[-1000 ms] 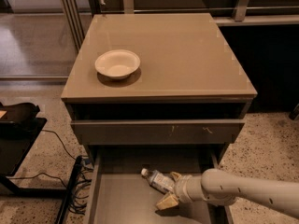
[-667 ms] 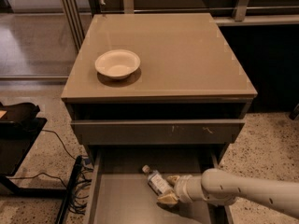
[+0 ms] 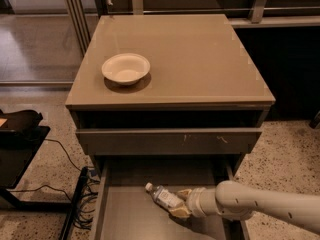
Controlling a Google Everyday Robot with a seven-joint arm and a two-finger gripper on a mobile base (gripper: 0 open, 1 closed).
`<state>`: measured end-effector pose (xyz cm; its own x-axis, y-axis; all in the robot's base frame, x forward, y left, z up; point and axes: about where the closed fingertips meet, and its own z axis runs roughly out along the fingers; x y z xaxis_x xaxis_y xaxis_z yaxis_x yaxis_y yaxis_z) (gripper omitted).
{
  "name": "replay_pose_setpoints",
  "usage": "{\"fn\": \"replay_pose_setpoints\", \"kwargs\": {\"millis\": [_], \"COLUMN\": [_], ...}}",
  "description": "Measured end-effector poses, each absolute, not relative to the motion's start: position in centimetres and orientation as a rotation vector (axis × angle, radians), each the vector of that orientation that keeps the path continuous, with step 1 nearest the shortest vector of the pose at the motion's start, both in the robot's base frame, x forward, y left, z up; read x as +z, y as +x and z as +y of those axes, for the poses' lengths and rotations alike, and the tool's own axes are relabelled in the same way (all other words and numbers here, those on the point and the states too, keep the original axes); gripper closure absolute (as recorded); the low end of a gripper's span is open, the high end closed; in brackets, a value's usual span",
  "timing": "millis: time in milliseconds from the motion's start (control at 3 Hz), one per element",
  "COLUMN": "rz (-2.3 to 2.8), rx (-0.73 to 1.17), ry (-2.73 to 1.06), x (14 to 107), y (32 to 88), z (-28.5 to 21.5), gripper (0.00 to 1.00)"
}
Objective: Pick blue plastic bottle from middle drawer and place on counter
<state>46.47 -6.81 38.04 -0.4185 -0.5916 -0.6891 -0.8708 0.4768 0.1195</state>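
Observation:
The blue plastic bottle (image 3: 162, 196) lies on its side in the open middle drawer (image 3: 125, 209), white cap pointing to the back left. My gripper (image 3: 181, 203) reaches in from the right on a white arm. Its cream fingers (image 3: 179, 213) sit on either side of the bottle's base end and are shut on it. The bottle still rests on the drawer bottom. The counter (image 3: 200, 59) is the glossy taupe cabinet top above.
A cream round bowl (image 3: 126, 68) stands on the counter's left half. The upper drawer front (image 3: 170, 140) with small white scratches juts out above the middle drawer's back. A black stand and cables (image 3: 30, 149) are on the floor at the left.
The fingers have closed in around the bottle's base. The bottle has shifted slightly to the left and turned a little in the drawer.

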Motion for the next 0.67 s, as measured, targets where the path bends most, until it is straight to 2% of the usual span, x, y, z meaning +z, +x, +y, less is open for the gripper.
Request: {"fn": "replay_pose_setpoints", "kwargs": {"millis": [333, 667], "rz": [2.165, 2.152], "rx": [0.656, 0.687], "ry": [-1.199, -1.166], "x": [38.2, 40.5], "y": [46.5, 47.2], "z": [-7.4, -9.3], "gripper": [1.0, 1.0]}}
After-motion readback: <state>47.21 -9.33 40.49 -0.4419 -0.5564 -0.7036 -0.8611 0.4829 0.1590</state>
